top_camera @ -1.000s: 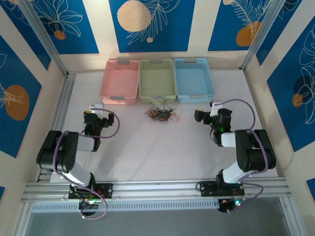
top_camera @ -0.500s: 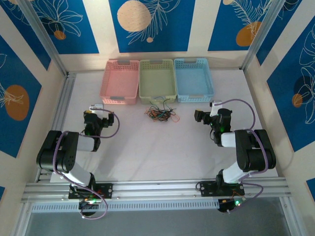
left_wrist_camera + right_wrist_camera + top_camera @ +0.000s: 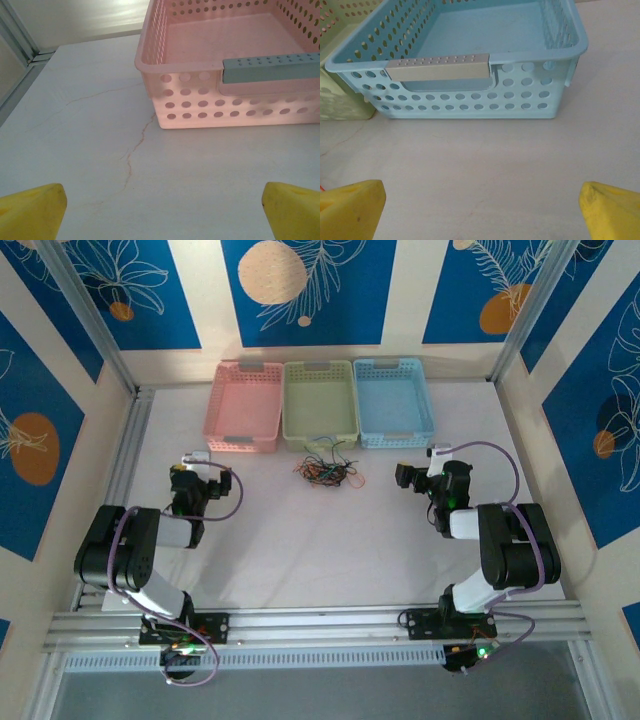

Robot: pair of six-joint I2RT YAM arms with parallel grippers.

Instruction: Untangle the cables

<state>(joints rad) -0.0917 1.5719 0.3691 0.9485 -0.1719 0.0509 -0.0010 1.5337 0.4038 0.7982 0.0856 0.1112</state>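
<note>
The cables (image 3: 325,465) lie in a small tangle of thin black, green, red and orange wires on the white table, just in front of the green basket (image 3: 320,400). My left gripper (image 3: 192,462) rests low at the table's left, well to the left of the tangle, and faces the pink basket (image 3: 235,65). Its yellow fingertips (image 3: 35,210) stand wide apart with bare table between them, so it is open. My right gripper (image 3: 412,473) sits to the right of the tangle, facing the blue basket (image 3: 470,65). It is open too, with nothing between its yellow fingertips (image 3: 607,207).
Three baskets stand in a row at the back: the pink basket (image 3: 243,405), the green one and the blue basket (image 3: 393,400), all with nothing inside. Metal frame rails (image 3: 130,450) border the table on the left. A thin crack (image 3: 132,150) runs across the table surface.
</note>
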